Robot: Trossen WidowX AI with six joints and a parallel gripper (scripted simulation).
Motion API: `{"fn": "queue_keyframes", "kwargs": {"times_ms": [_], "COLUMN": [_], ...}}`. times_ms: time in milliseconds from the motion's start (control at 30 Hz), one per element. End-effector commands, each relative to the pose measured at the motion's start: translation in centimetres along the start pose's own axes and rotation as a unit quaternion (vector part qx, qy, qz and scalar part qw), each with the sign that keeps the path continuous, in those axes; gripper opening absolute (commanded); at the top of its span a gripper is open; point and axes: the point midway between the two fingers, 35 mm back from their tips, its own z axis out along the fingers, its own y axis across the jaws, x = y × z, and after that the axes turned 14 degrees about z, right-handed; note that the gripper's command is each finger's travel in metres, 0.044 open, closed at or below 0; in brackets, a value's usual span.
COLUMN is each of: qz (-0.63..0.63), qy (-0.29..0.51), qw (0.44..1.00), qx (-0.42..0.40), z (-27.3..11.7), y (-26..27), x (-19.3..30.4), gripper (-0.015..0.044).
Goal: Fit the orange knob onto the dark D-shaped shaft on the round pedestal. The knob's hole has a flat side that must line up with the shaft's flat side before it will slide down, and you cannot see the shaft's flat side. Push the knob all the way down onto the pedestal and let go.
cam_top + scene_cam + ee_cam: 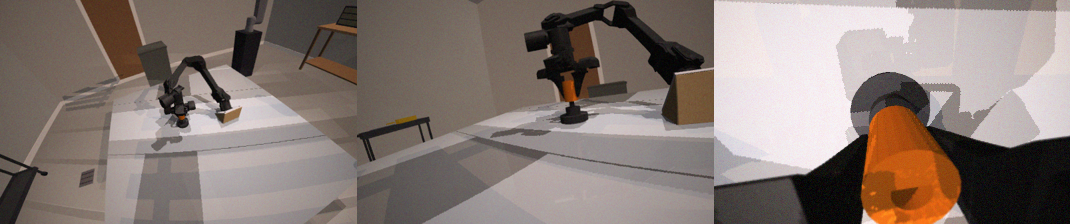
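The gripper (pixel 181 115) (pixel 570 95) (pixel 896 136) is pinching the orange knob (pixel 181 117) (pixel 569 91) (pixel 901 135) between its two fingers. The knob is right above the round pedestal (pixel 182 125) (pixel 575 118) (pixel 859 104), not down on it. The side picture shows a bit of the dark shaft (pixel 571 104) between them. I cannot tell if the tip of the shaft is inside the knob. Only the wrist picture looks at the knob's top, with a dark hole (pixel 906 197) in it. The top and side pictures show a tan block (pixel 232 115) (pixel 695 97), but the wrist picture does not. Only the side picture has a yellow thing (pixel 406 119) on a dark table (pixel 427 119).
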Motion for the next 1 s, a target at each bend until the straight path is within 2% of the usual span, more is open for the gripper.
{"fn": "queue_keyframes", "kwargs": {"times_ms": [0, 267, 967], "qz": [0.000, -0.103, -0.104], "qy": [0.000, 0.000, 0.000], "qw": [1.000, 0.995, 0.995], "qx": [0.001, 0.001, 0.001], "z": [-0.34, -0.19, 0.12], "y": [-0.12, -0.18, -0.03], "x": [-0.01, -0.11, 0.02], "gripper": [0.0000, 0.0000, 0.0000]}}
